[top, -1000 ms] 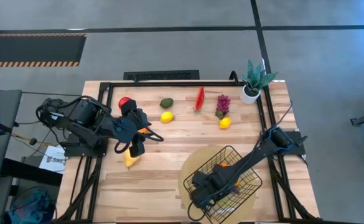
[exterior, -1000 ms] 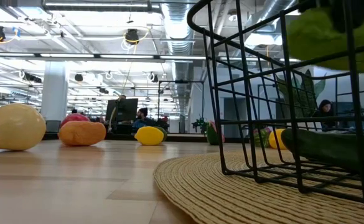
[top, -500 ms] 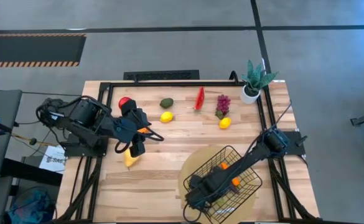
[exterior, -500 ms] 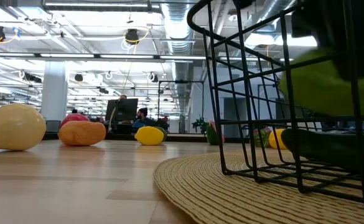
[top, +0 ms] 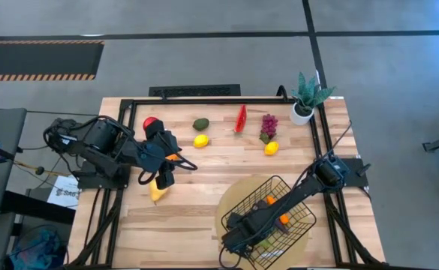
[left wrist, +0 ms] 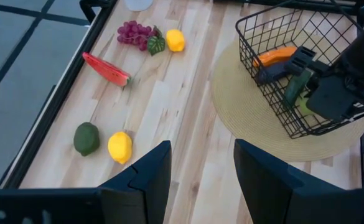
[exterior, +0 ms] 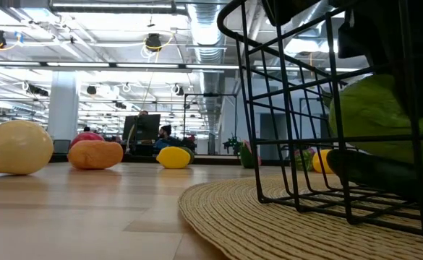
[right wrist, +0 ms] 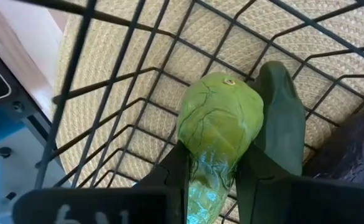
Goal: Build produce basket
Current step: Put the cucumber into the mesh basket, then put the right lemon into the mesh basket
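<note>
The black wire basket [top: 281, 182] stands on a round tan mat [top: 229, 196] at the near right. My right gripper [right wrist: 213, 180] reaches into it, shut on a light-green veined vegetable [right wrist: 219, 118], which also shows in the low view [exterior: 385, 108]. A dark green cucumber [right wrist: 284, 118] and an orange carrot [left wrist: 275, 56] lie in the basket. My left gripper [left wrist: 201, 180] is open and empty above the table's left part, beside an orange fruit [top: 173, 157] and a yellow pear [top: 156, 192]. My right gripper pinches the green vegetable's narrow end [right wrist: 210, 165] between its two fingers. The fingers point almost straight down into the basket, the arm reaching in from the table's far right. The vegetable's wide end points forward past the fingers, low above the cucumber [exterior: 385, 170]. Whether it touches the cucumber I cannot tell.
Along the far side lie a red apple [top: 150, 123], an avocado [top: 200, 124], two lemons [top: 201, 140] [top: 271, 148], a watermelon slice [top: 240, 118] and purple grapes [top: 269, 125]. A potted plant [top: 307, 97] stands at the far right corner. A black frame [top: 204, 101] rims the table.
My right gripper has gone down into the basket and a little toward the table's near left, still shut on the green vegetable. The vegetable has come down from the basket's rim height to just above the cucumber.
</note>
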Tool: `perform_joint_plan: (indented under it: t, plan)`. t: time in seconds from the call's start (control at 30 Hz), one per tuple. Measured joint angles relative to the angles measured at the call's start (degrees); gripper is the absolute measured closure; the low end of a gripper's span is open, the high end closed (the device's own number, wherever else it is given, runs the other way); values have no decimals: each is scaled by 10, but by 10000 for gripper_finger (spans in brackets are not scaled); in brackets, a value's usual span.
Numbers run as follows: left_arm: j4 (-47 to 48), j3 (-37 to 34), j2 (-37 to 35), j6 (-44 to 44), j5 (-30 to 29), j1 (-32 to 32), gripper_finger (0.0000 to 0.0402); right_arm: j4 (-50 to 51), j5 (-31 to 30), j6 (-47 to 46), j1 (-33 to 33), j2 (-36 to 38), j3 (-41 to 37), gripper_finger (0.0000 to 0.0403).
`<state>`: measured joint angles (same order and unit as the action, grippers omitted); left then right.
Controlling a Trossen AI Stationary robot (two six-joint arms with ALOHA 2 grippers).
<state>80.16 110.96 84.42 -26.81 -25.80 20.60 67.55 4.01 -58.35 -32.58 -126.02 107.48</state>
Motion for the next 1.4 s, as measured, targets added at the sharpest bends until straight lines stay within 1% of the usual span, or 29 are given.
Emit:
perform_joint_plan:
  t: [0.23,0.3,0.47,0.53,0.6,0.77,0.83,0.93,1.07,1.13,1.23,1.4]
  plan:
    - [1,0,0,0,0,0,240,-8,0,0,0,0,0,324]
    - [1,0,0,0,0,0,240,-8,0,-1,0,0,0,293]
    - [1,0,0,0,0,0,240,4,-2,-12,0,1,0,186]
    - [1,0,0,0,0,0,240,20,-2,-24,3,4,0,161]
    - [1,0,0,0,0,0,240,37,4,-41,6,7,0,150]
    - [3,0,0,3,-3,0,240,73,16,-44,9,14,21,153]
    - [5,0,0,4,-4,0,240,91,15,-28,9,13,44,160]
    - [22,0,0,4,-10,0,240,120,-2,-6,8,13,89,175]
    - [56,0,0,-12,-32,0,240,211,-64,21,17,13,173,198]
    - [72,0,0,-29,-39,-4,240,226,-102,46,26,16,206,209]
    - [93,0,0,-44,-50,-12,240,223,-157,86,41,40,226,224]
    - [99,0,0,-41,-51,-35,240,226,-179,136,92,94,220,244]
